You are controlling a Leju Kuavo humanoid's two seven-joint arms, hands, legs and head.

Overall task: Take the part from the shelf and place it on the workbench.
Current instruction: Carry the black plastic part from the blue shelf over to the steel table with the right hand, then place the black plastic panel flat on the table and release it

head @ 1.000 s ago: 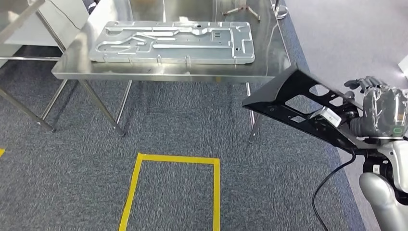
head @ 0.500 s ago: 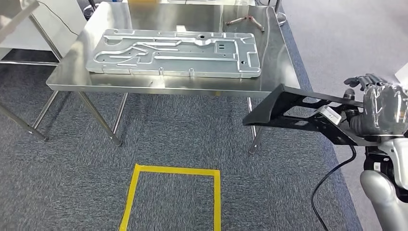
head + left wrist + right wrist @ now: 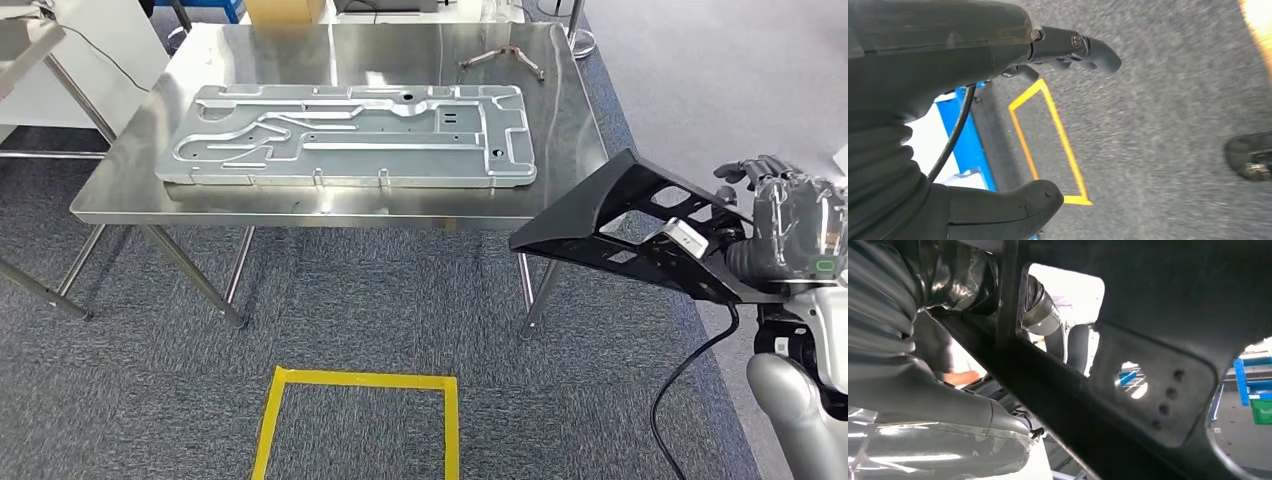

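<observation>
Right now the right hand (image 3: 790, 235) grips the black part (image 3: 640, 235), a flat perforated bracket, at its near end; fingers wrapped on it, as the right wrist view confirms w/ dark fingers (image 3: 1038, 310) poking through a cutout of the part (image 3: 1128, 365). Part is in the air, off the tabletop's (image 3: 580, 150) right front corner, not touching it, over carpet beside the front right leg.

Key relation: the part's long axis runs from the hand out toward the tabletop, free tip pointing at the right front corner and tilted somewhat. So the drop zone lies ahead and to the left of the fingers, along the part's own length. Right arm is nearer & already loaded; it's the one to do the placing.

Left hand (image 3: 998, 115) hangs over the carpet, near the yellow tape square (image 3: 1048, 140); holds nothing, fingers (image 3: 1083, 47) and thumb well apart.

Much of the tabletop carries a big grey metal plate (image 3: 350, 135), along the front edge; a small bent metal piece (image 3: 503, 57) sits near the back right corner. Free strip looks to be along the right edge, between plate and edge. Prob. needs a lift plus reach forward-left so the tip clears the edge before lowering.
</observation>
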